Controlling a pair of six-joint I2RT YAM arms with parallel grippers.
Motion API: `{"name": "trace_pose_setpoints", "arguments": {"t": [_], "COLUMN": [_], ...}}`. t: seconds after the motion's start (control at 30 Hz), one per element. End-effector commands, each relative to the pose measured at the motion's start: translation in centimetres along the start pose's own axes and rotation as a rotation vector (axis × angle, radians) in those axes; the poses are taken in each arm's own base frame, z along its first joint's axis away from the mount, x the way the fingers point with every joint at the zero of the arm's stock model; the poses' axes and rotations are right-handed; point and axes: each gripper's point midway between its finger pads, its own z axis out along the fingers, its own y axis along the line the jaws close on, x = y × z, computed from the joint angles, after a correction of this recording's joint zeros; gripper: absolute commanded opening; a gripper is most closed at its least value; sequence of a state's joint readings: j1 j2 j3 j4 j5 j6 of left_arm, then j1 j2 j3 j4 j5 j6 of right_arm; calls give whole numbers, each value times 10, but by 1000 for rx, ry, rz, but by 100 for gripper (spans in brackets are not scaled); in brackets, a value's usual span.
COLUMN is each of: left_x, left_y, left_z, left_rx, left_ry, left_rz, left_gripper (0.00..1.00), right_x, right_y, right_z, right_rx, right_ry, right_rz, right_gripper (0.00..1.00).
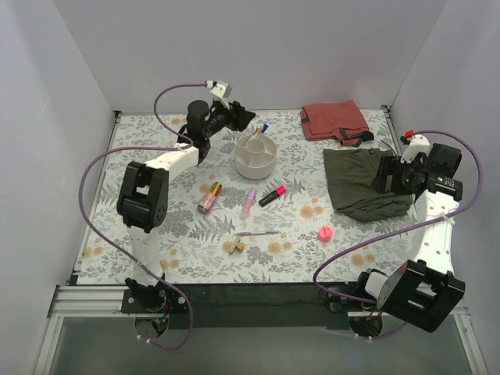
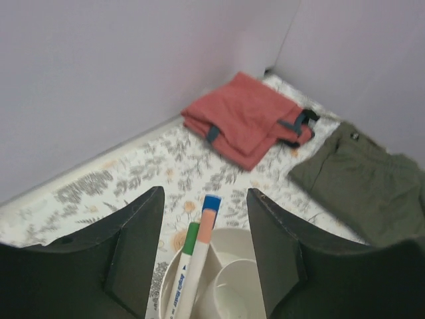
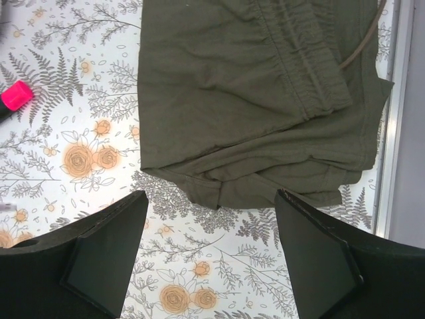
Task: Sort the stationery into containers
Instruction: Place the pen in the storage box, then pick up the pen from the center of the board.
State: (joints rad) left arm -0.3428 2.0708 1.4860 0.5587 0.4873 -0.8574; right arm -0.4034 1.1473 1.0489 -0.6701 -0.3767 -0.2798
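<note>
Left wrist shows the left gripper (image 2: pixel 205 191) wide, empty, over the bowl (image 1: pixel 241 162) holding two pens (image 2: pixel 188 279) just below, while in the top view highlighter (image 1: pixel 273 194), tubes (image 1: pixel 250 201), ball (image 1: pixel 325 233) and bits (image 1: pixel 237 246) lie unsorted on the tabletop (image 1: pixel 180 258).

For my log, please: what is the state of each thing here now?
Left gripper: open, over bowl.
Right gripper: open, empty.
Bowl: holds two pens.
Red cloth: folded.
Olive cloth: loosely folded.
Highlighter: lying outside bowl.
Lilac tube: lying outside bowl.
Ball: loose, unsorted.
</note>
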Motion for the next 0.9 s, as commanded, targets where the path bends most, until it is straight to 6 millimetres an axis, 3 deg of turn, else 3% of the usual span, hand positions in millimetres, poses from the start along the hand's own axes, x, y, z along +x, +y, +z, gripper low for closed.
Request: {"name": "trace_pose_setpoints", "arguments": {"t": [0.0, 0.03, 0.07, 0.13, 0.2, 0.27, 0.3, 0.4, 0.53, 0.7, 0.87], "left_x": [-159, -161, -151, -120, -51, -1, 26, 76, 105, 142, 158], "left_y": [-47, -52, -63, -80, -105, -120, -137, -158, -181, -207, -223], "left_z": [-66, -76, -96, -113, -145, -171, -187, -210, -223, -226, -221], "left_rx": [-67, -86, -98, -65, -53, -73, -60, -20, 68, 257, 324], "left_ry": [-217, -191, -86, 58, 315, 468, 526, 624, 713, 803, 846], "left_rz": [109, 82, 23, -67, -203, -262, -261, -192, -107, 220, 311], "left_gripper": [53, 53, 51, 48, 46, 46, 45, 38, 44, 43, 41], "right_x": [-15, -13, -14, -16, -16, -15, -15, -16, -14, -4, 7], "right_y": [17, 21, 27, 37, 50, 58, 59, 59, 61, 62, 63], "right_z": [0, 1, 3, 6, 8, 11, 11, 11, 8, 3, 0], "right_rx": [-82, -97, -115, -150, -188, -203, -205, -203, -201, -189, -177], "right_ry": [-58, -47, -43, -41, -34, -32, -33, -39, -48, -52, -50], "right_rz": [-23, -23, -29, -22, -36, -54, -55, -52, -58, -65, -69], "right_gripper": [86, 86, 86, 86, 86, 86, 86, 86, 86, 86, 87]}}
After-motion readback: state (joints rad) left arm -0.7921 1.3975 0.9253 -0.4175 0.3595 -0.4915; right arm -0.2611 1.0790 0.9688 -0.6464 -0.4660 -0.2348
